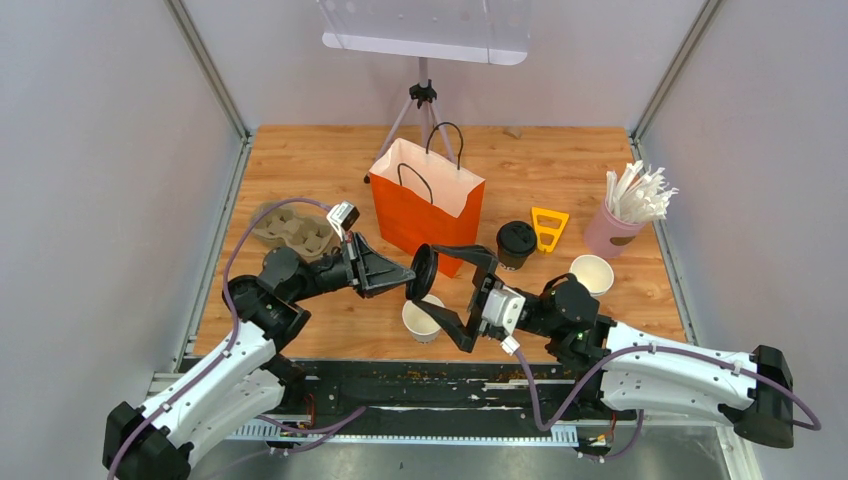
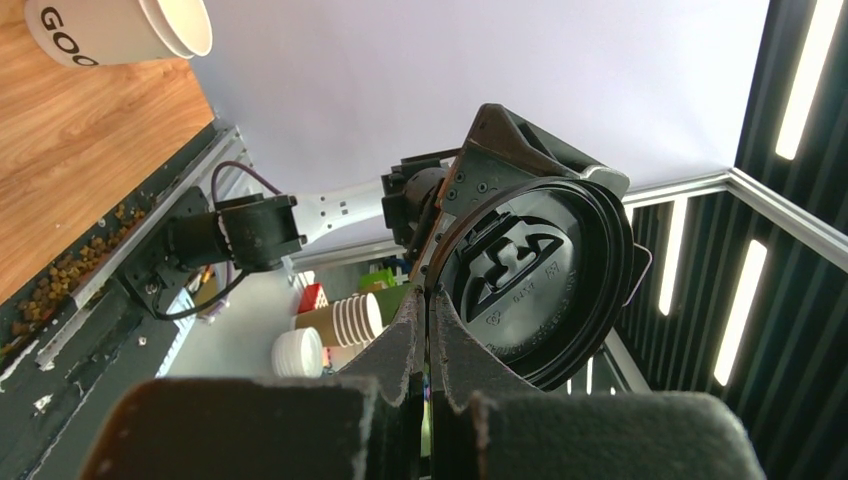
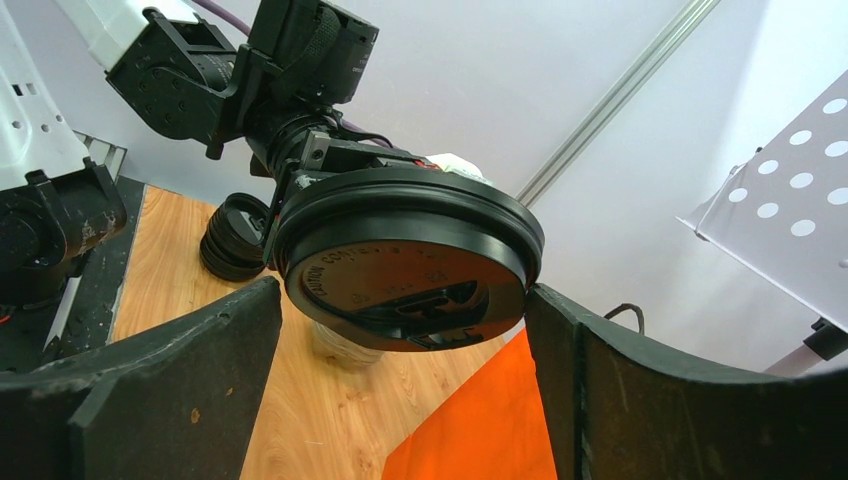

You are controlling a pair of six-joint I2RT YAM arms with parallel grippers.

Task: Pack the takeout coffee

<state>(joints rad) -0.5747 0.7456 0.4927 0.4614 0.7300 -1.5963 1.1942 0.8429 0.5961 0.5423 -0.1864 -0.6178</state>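
My left gripper (image 1: 408, 272) is shut on the rim of a round black lid (image 1: 423, 272), holding it on edge above the table. In the left wrist view the fingertips (image 2: 415, 320) pinch the lid (image 2: 545, 275) at its edge. My right gripper (image 1: 462, 290) is open, one finger on each side of that lid (image 3: 405, 262); the right finger (image 3: 560, 340) is at its rim and the left finger (image 3: 230, 330) stands just clear. An open white cup (image 1: 422, 319) stands below the lid. A second open cup (image 1: 592, 274) and a lidded cup (image 1: 516, 243) stand to the right.
The orange paper bag (image 1: 425, 198) stands open behind the grippers. A brown pulp tray (image 1: 295, 228) lies at the left, a pink cup of straws (image 1: 627, 212) at the right, and a yellow piece (image 1: 548, 228) beside the lidded cup. A tripod (image 1: 423, 105) stands at the back.
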